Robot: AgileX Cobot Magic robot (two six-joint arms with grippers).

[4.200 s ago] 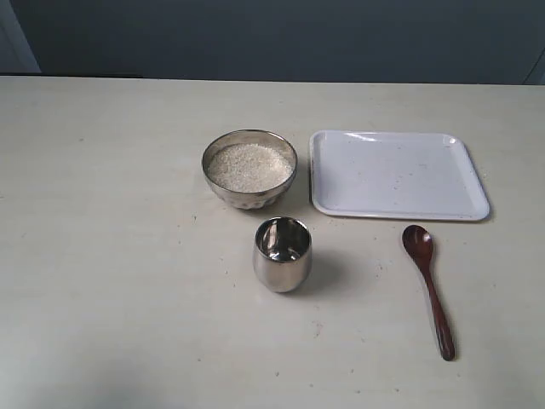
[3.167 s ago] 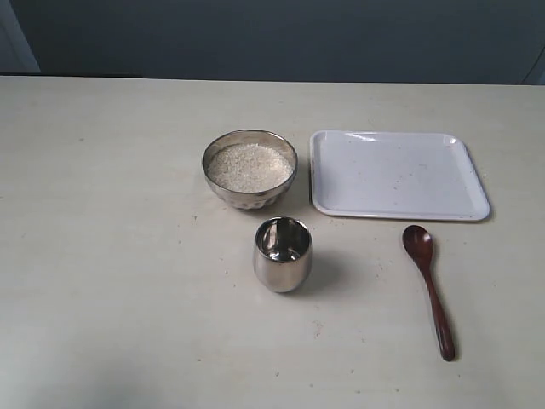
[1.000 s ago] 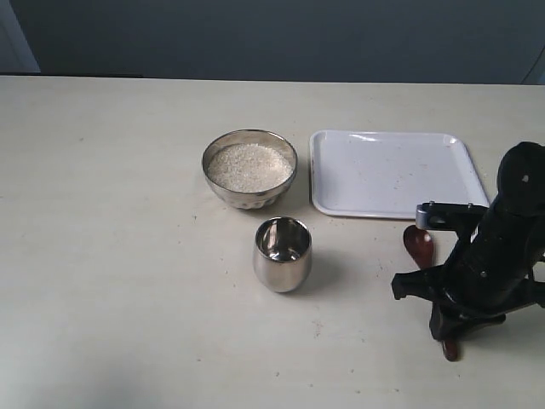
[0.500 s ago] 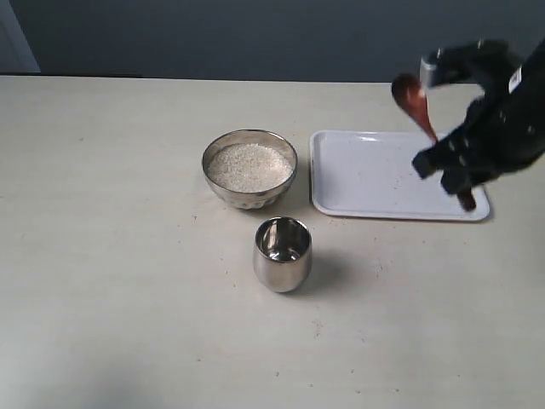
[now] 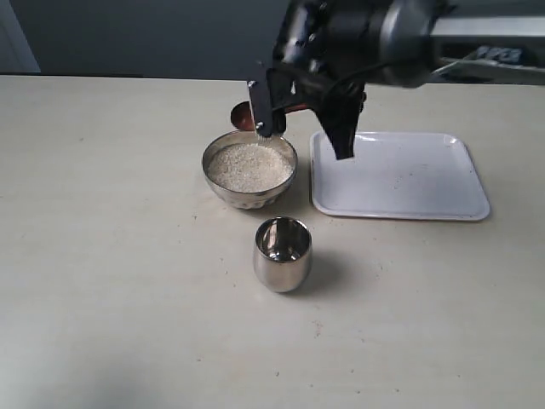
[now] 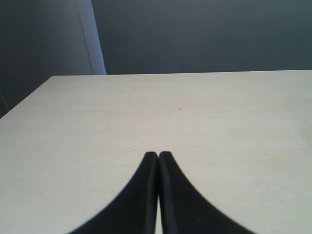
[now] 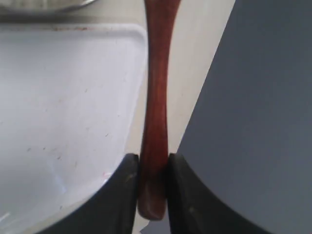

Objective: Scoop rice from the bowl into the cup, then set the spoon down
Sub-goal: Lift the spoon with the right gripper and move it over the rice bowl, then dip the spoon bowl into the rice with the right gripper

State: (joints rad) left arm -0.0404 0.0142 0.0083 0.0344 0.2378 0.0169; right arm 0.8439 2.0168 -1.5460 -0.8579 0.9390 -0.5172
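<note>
The bowl [image 5: 249,169] holds a level mass of white rice [image 5: 249,164]. In front of it stands the steel cup [image 5: 282,253], upright, with no rice visible in it. My right gripper [image 7: 152,168] is shut on the end of the spoon's handle [image 7: 155,97]. In the exterior view the right arm [image 5: 375,34] reaches in from the upper right, and the spoon's head [image 5: 241,115] hangs just behind the bowl's far rim, above the table. My left gripper [image 6: 158,155] is shut on nothing, over bare table, outside the exterior view.
A white rectangular tray [image 5: 398,175] lies to the right of the bowl, partly under the right arm; its corner [image 7: 68,107] shows beside the spoon handle. The cream table [image 5: 111,256] stretches to the left and front.
The right gripper has carried the spoon left from above the tray's right side to the bowl's far rim. Bowl, cup and tray have not moved.
</note>
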